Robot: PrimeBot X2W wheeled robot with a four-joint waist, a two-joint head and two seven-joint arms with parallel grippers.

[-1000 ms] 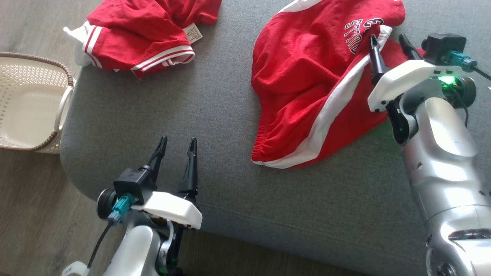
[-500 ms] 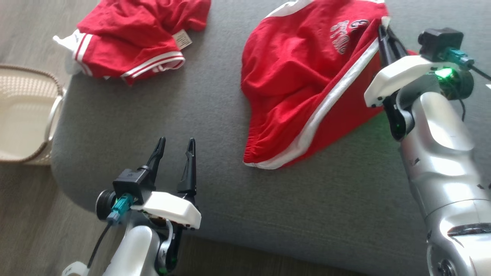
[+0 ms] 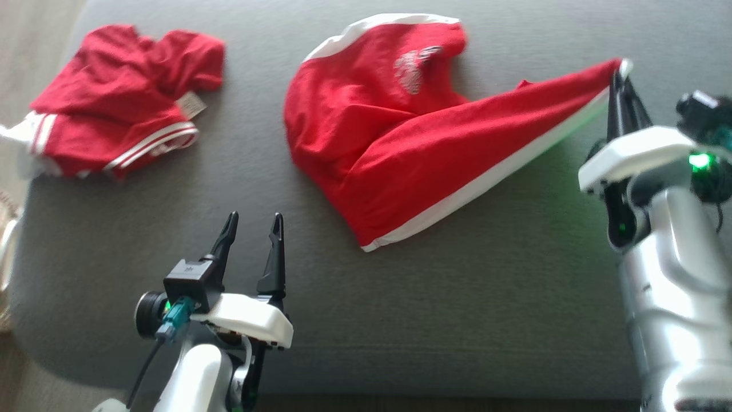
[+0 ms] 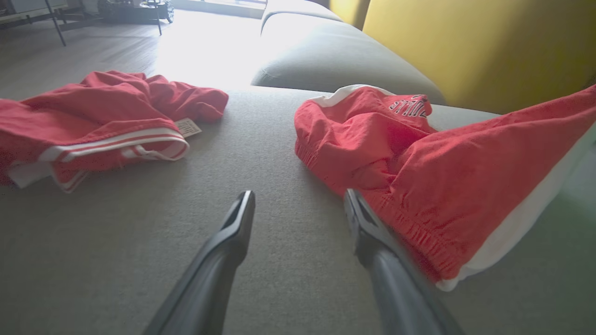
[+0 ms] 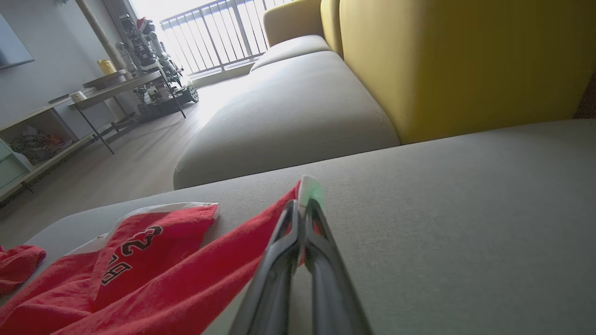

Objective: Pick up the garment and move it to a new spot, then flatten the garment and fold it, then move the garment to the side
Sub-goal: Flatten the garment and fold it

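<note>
The garment (image 3: 400, 151) — corner pinched tight in our right gripper (image 3: 619, 83), left gripper (image 3: 254, 220) spread empty — was mid-pickup, we judged, needing a clean lift.

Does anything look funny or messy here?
Yes. The shorts look odd: the right claw, shut, pinches one corner up, so the cloth stretches into a long point while the rest lies bunched on the sofa. A second red garment lies crumpled at the sofa's left edge. Nothing looks torn.
</note>
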